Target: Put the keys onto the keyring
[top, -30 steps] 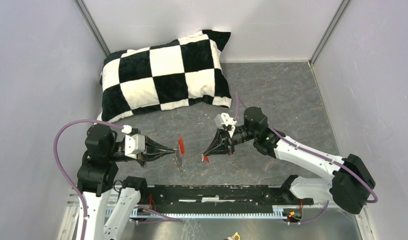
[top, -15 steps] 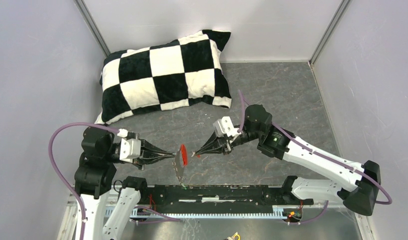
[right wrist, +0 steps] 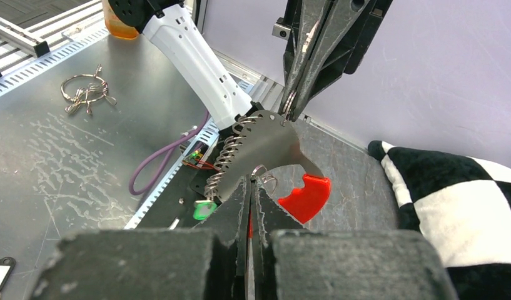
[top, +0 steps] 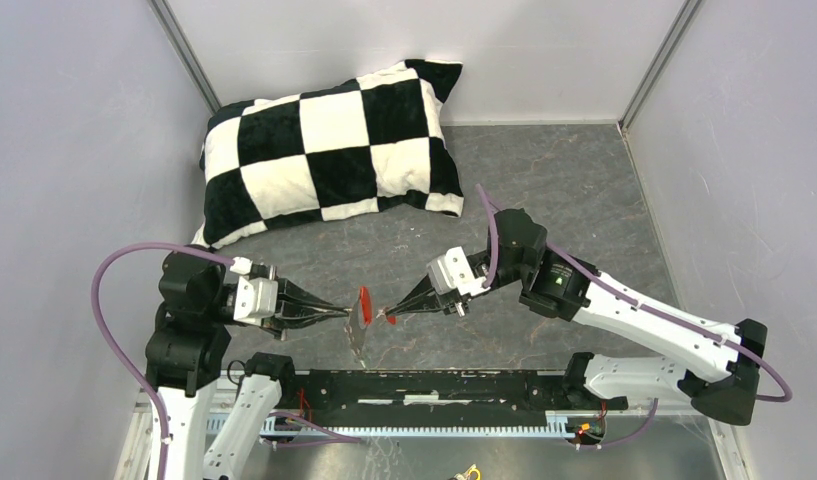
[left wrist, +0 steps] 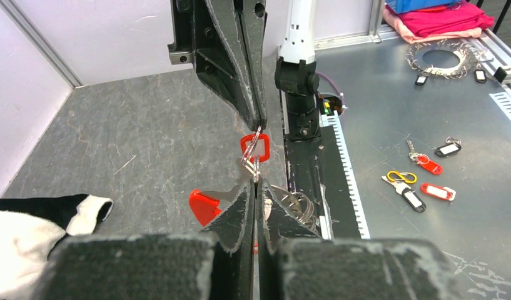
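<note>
**Left gripper**: the jaws are closed flat on the upper edge of the keyring. It hangs clear of the table, with the red fob at its lower end.

**Right gripper**: the jaws are fully closed, pinching the red-headed key by its small metal ring. The key is held in the air just beside the keyring's small wire ring. Whether key and ring touch cannot be told.

**Green-headed key**: it appears to hang from the far end of the keyring; the attachment itself is not visible.

**Handling, in my judgement:**
- Key and keyring are light, hard and smooth, and liable to pivot or slip in so narrow a pinch.
- The wire ring is thin and springy. If you press off-line it will likely deflect rather than part.

**Where to hold:**
- Hold the key by its plastic head, leaving the hole exposed.
- Keep your left grip on the stiff grey body, not on the wire, so the ring stays free to receive the key.
</note>
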Controlling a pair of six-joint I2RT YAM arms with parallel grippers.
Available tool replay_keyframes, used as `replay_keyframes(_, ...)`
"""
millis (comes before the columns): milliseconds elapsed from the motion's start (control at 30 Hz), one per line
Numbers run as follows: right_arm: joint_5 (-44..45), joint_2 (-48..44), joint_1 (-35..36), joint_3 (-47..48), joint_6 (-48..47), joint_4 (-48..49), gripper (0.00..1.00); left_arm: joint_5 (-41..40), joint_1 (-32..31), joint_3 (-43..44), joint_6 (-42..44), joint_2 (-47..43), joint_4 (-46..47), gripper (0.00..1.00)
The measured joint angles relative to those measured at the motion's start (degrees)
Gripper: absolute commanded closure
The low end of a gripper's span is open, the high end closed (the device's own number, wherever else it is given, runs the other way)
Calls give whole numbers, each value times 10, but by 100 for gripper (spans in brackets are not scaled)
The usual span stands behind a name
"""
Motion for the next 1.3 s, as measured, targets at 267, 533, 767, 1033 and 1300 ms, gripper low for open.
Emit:
replay_keyframes(267, -5, 15, 7, 16, -2, 1, 100, 8, 0, 5, 0, 2, 0, 98)
replay_keyframes(533, -31, 17, 8, 17, 28, 49, 100, 9, 0, 6, 0, 2, 0, 98)
replay_keyframes(767, -28, 26, 20, 32, 20, 41, 100, 9, 0, 7, 0, 2, 0, 98)
replay_keyframes(1033, 36, 56, 66, 104, -47, -64, 100, 23, 0, 11, 3, 3, -1, 98)
replay_keyframes(1300, 62, 59, 85, 123, -64, -115, 100, 21, 0, 12, 102, -24, -2, 98)
